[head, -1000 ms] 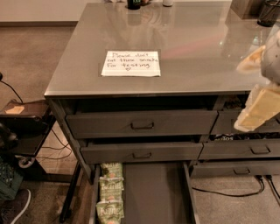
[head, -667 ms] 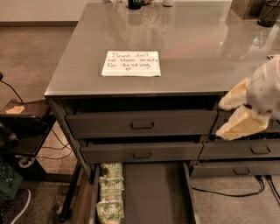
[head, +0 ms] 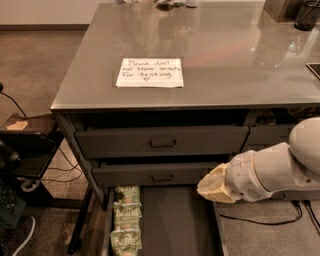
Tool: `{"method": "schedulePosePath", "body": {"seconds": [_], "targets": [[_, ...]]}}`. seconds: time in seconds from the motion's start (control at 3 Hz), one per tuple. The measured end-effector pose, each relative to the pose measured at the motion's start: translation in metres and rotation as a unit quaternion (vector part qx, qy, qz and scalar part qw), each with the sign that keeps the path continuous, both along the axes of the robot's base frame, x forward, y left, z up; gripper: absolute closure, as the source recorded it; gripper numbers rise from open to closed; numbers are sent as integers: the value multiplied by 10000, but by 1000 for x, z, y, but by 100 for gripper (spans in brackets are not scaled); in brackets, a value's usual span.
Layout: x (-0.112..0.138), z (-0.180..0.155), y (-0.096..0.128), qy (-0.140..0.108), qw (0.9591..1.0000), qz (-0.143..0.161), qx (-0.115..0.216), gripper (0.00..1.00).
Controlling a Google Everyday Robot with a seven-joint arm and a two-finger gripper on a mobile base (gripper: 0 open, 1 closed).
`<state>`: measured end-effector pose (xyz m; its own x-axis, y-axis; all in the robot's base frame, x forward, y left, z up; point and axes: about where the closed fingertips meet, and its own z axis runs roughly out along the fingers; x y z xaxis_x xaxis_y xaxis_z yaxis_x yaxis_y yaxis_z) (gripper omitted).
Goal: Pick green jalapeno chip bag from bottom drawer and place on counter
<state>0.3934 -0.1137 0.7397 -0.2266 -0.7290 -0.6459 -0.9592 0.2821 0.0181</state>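
Observation:
Three pale-green chip bags lie in a row along the left side of the open bottom drawer: one at the back, one in the middle, one at the front. The gripper comes in from the right on a white arm, over the drawer's right wall, to the right of the bags and apart from them. It holds nothing that I can see. The grey counter is above, with a white handwritten note on it.
Two shallower grey drawers with bar handles, upper and lower, stand slightly open above the bottom drawer. A dark cart with cables stands at the left. Dark objects sit at the counter's far right corner.
The arm has swung down and to the left, from beside the counter's right edge to low over the bottom drawer's right side. The bags have not moved.

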Motion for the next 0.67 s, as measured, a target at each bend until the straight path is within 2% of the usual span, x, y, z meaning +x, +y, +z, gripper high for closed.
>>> {"method": "schedulePosePath", "body": {"seconds": [0.33,0.67], "targets": [[0,-1,0,5,10000,4,10,100],[-7,-41,3,-133,9994,246,-183,100]]}}
